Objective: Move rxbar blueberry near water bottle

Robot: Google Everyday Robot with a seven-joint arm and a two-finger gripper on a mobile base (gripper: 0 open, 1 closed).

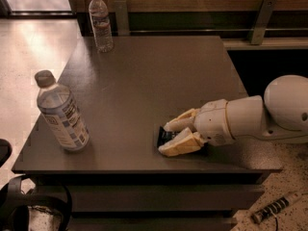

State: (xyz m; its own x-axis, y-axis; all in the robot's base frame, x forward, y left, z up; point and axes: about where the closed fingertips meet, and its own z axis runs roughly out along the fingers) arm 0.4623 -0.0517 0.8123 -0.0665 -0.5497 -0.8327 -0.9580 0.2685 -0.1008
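The rxbar blueberry (166, 136), a small dark navy bar, lies flat on the dark table (144, 85) near its front right edge. My gripper (166, 138) reaches in from the right, its two pale fingers closed in on the bar from both sides, covering most of it. The bar still rests on the table. The water bottle (100, 23), slim and clear with a white cap and reddish band, stands upright at the table's far left corner, well away from the bar.
A wider bottle (61, 112) with a grey cap and white-and-blue label stands at the front left of the table. A rail and wall run behind the table. The table's front edge is just below the gripper.
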